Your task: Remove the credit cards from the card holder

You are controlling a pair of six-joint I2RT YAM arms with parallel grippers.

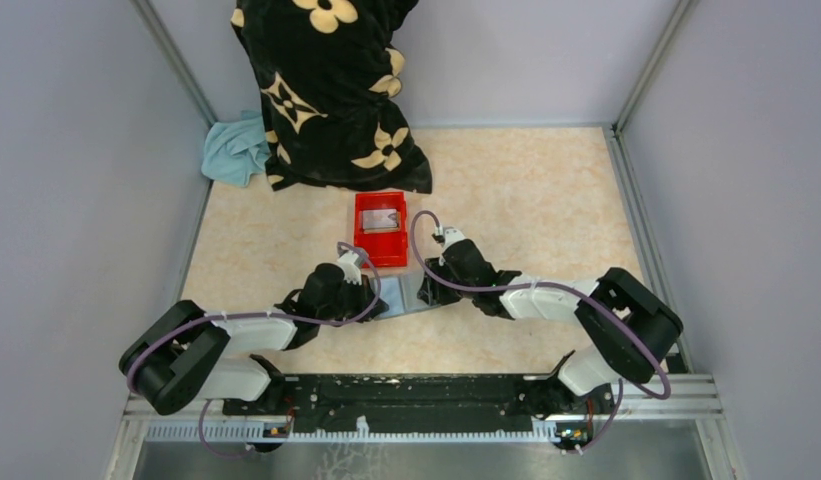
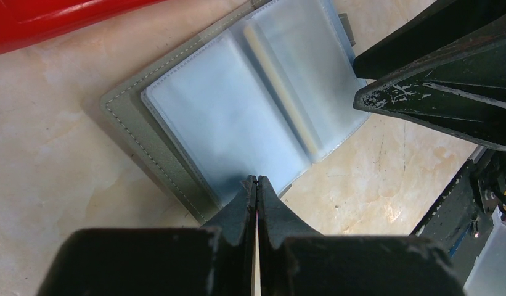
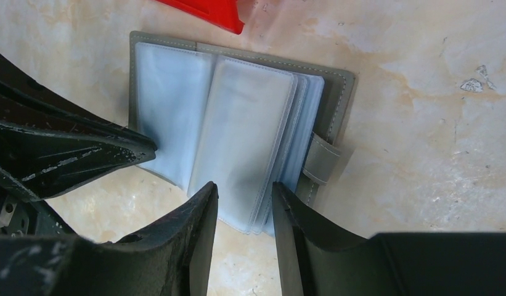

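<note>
1. Left jaws are pressed together. The left gripper (image 2: 257, 180) sets its tips on the near edge of the open holder (image 2: 207, 117), on a clear sleeve (image 2: 219, 123).
2. Right jaws stand apart. The right gripper (image 3: 241, 200) has its fingers either side of the sleeves' lower edge. I cannot tell whether they pinch anything.
3. Both arms reach from their bases forward and inward, with the wrists tipped down. The grippers meet at the middle of the table (image 1: 526, 190), left from the left and right from the right.
4. The holder lies flat and spread open on the table between the two grippers, just near of the red bin (image 1: 381, 252). Its strap tab (image 3: 321, 157) sticks out on one side.
5. A tan card (image 2: 280, 86) shows edge-on in a sleeve of the holder.
6. A grey card (image 1: 383, 218) lies in the bin.
</note>
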